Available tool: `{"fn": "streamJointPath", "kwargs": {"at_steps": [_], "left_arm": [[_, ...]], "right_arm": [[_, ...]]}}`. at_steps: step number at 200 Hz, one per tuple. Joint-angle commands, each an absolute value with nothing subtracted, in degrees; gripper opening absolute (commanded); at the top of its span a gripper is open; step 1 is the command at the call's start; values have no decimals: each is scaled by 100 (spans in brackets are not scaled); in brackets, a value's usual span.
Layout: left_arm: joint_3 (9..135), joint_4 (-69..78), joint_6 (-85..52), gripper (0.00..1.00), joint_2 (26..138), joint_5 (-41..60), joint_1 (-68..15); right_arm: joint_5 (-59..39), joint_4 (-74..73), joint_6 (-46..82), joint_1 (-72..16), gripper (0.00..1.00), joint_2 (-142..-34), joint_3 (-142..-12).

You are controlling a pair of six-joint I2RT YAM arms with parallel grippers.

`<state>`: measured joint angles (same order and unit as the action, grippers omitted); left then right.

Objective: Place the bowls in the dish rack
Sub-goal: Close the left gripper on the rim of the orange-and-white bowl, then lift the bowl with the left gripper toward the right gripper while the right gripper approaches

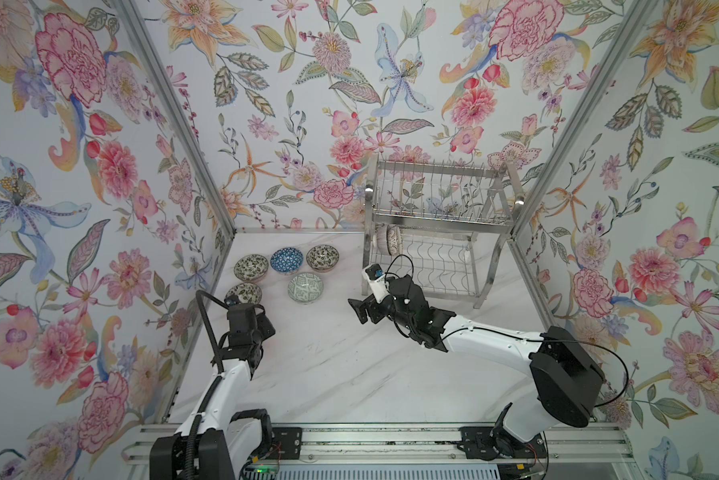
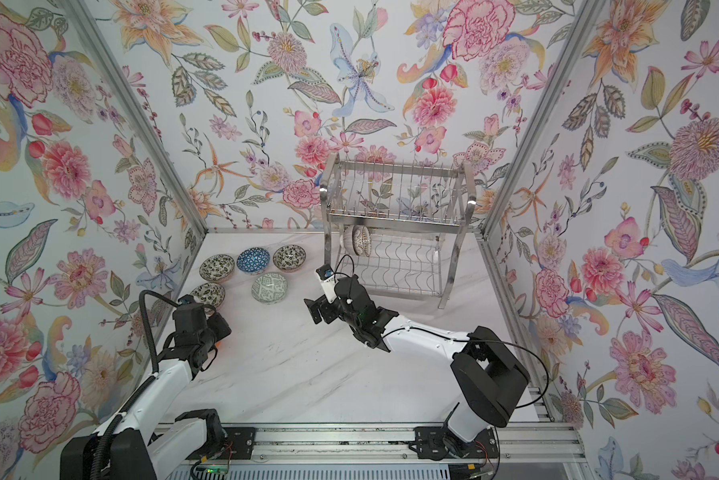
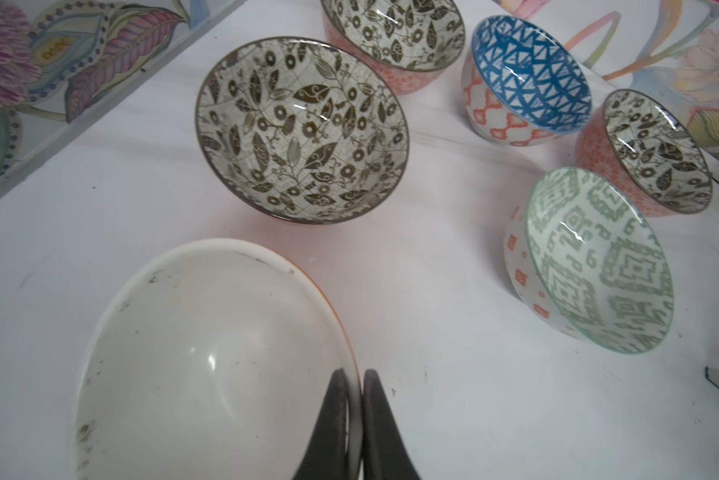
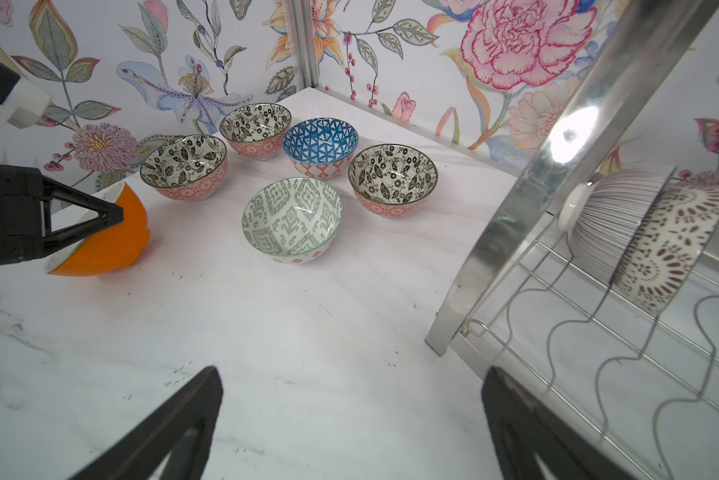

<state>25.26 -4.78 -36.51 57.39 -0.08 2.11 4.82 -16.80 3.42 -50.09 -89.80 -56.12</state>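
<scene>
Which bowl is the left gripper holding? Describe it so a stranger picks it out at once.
Start at the steel rack at the back right of the table; left of it sit five patterned bowls. On the robot's side of that group, the left gripper pinches a tilted bowl by its rim. It alone is plain: orange outside, white inside.

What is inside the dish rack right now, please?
The dish rack holds two bowls on edge, lower tier: a striped bowl beside a medallion-patterned bowl. Its upper tier shows none; the striped bowl's inside is hidden by its neighbour.
</scene>
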Motion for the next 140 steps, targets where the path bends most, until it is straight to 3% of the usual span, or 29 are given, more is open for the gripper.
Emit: {"fn": "streamJointPath", "kwargs": {"at_steps": [1,100,140], "left_arm": [[2669,-562,-3746,0,5572,-41,-309],[4386,-952,-3556,0,6914,-1019,-3300],[4887,-710,-3368,0,7989,-943,-4004]], "right_arm": [[508,-1393,358,-4960,99,-8623,-5452],[1197,-326,347,-4722,99,-7455,-4884],[1151,-185,419,-4494,99,-6884,-4489]]}}
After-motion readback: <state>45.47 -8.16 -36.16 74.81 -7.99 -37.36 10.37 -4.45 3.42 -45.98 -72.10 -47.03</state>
